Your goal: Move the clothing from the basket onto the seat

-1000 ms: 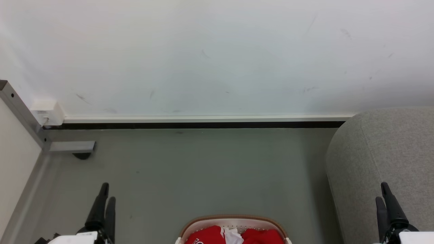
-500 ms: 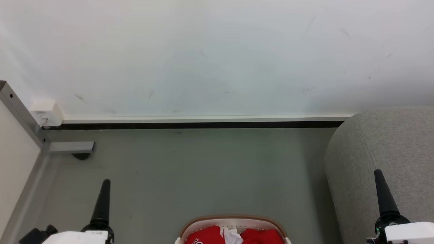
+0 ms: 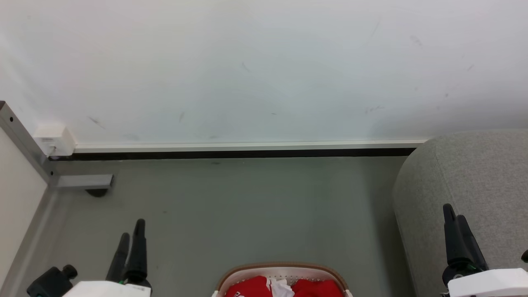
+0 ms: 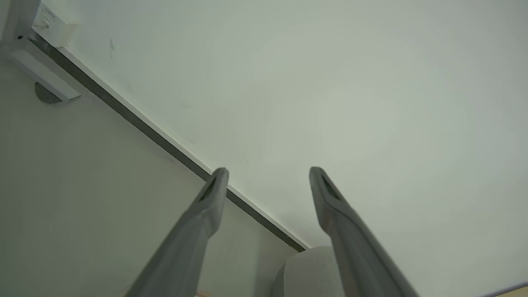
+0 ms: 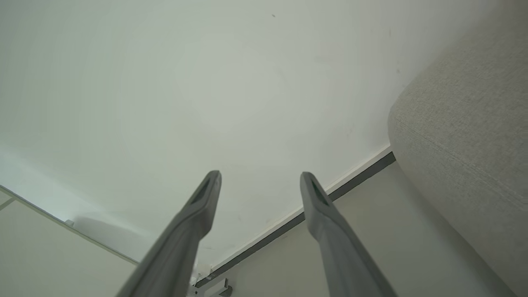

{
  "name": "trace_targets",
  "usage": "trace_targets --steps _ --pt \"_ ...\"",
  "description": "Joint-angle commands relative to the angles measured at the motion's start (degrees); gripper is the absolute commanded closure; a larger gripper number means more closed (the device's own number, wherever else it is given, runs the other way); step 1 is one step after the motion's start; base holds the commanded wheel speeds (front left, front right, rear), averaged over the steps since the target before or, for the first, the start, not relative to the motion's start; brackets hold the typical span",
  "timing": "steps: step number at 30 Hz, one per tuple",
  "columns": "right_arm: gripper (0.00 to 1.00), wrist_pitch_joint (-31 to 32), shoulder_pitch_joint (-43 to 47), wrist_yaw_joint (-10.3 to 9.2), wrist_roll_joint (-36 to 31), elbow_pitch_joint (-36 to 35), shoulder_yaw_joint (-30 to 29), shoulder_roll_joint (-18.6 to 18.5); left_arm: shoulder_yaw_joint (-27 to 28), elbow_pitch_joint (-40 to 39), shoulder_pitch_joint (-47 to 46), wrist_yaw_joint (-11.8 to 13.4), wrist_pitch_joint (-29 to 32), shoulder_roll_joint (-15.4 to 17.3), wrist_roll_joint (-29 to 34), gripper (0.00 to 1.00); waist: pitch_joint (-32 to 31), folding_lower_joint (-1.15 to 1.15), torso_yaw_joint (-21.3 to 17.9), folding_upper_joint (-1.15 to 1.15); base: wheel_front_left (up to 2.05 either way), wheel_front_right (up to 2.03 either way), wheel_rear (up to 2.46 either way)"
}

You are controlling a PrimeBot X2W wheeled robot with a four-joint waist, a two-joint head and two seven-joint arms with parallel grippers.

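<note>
The white basket [image 3: 282, 271] with its brown rim pokes up at the bottom middle of the head view, red clothing [image 3: 253, 287] with a bit of white trim lying inside. The grey seat [image 3: 474, 181] fills the right side and also shows in the right wrist view as the seat [image 5: 466, 136] and in the left wrist view as the seat [image 4: 307, 270]. My left gripper [image 3: 133, 231] stands open at the lower left, well left of the basket. My right gripper [image 3: 453, 211] is open at the lower right, in front of the seat. Both hold nothing, as seen in left gripper [image 4: 266, 172] and right gripper [image 5: 260, 175].
A white wall [image 3: 264, 70] with a dark skirting strip [image 3: 231, 153] runs across behind the grey floor [image 3: 247, 210]. A metal frame leg with a foot [image 3: 84, 182] and a white box [image 3: 53, 140] stand at the left beside a pale panel.
Both grippers have rolled about their wrists, so two fingers of each show again instead of one. The left moved slightly right and the right slightly left. The camera has tilted a little.
</note>
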Motion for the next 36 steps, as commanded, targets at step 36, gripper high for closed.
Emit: trace_targets --steps 36 --pt "0.0 -6.65 0.1 -0.07 -30.24 2.61 2.73 0.26 -5.53 -2.77 2.49 7.1 -6.64 3.86 25.96 0.0 -0.64 0.0 -0.86 0.0 0.0 0.0 0.0"
